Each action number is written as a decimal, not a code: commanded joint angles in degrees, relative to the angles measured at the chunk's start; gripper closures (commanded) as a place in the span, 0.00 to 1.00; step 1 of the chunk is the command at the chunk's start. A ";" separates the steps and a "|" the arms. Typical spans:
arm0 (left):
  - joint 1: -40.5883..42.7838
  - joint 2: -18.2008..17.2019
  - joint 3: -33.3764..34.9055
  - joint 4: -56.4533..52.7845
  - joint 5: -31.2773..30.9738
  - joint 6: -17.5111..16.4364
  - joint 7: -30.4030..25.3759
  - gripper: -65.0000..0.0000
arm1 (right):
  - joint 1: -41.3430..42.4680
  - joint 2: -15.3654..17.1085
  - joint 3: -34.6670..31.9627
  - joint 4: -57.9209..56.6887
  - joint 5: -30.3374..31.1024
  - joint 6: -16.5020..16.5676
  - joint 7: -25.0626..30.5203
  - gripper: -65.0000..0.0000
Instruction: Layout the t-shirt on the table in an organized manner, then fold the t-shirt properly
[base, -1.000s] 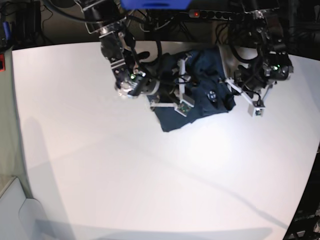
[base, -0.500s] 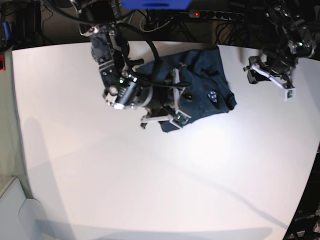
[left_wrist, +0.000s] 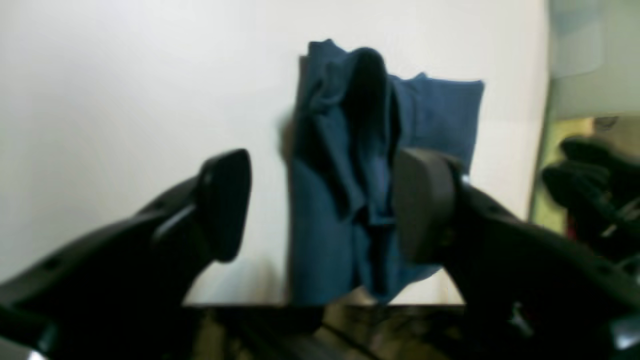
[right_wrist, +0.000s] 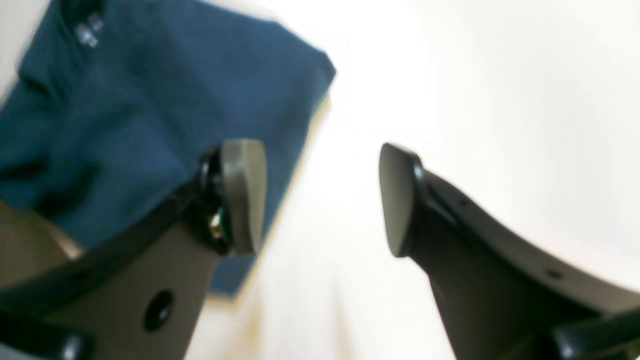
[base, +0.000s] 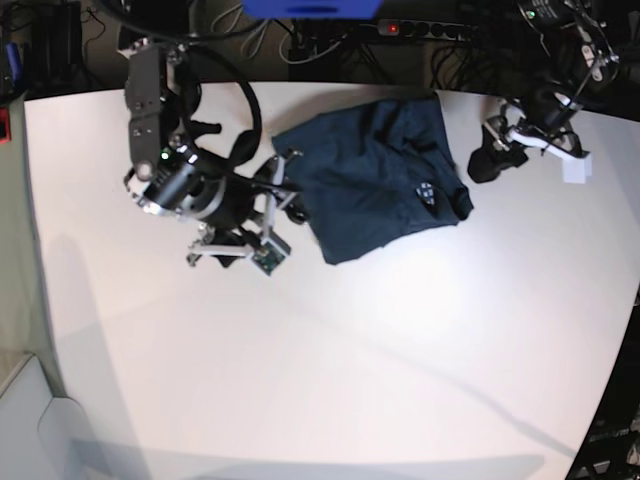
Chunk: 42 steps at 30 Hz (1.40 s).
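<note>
The dark navy t-shirt (base: 375, 175) lies in a wrinkled, folded-up bundle at the back of the white table (base: 350, 380). In the left wrist view the t-shirt (left_wrist: 350, 150) shows thick folds along its middle. In the right wrist view the t-shirt (right_wrist: 150, 100) fills the upper left. My right gripper (base: 278, 212) hovers just off the shirt's left edge, open and empty (right_wrist: 320, 197). Off the shirt's right side, my left gripper (base: 535, 145) is raised near the table's back edge. Its jaws (left_wrist: 322, 205) stand open with nothing between them.
A power strip (base: 430, 28) with a red light and tangled cables run behind the table's back edge. A blue object (base: 310, 8) sits at the top. The table's edge curves along the right side. A grey surface (base: 20, 420) shows at the lower left.
Both grippers opened and drew away from the shirt: the right arm moved left, the left arm moved up. The shirt now lies free on the table.
</note>
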 joint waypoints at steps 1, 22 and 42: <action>-0.83 -0.34 1.10 -0.70 -1.65 0.03 -0.60 0.30 | 0.97 0.24 0.12 1.05 0.56 0.19 1.33 0.43; -9.00 1.51 8.48 -16.88 10.57 0.03 -1.30 0.30 | -0.70 3.31 0.21 1.05 0.56 0.19 1.41 0.44; -17.80 -7.90 33.97 -31.03 11.71 0.47 -11.06 0.98 | -0.70 5.60 15.85 1.23 0.56 0.19 1.59 0.44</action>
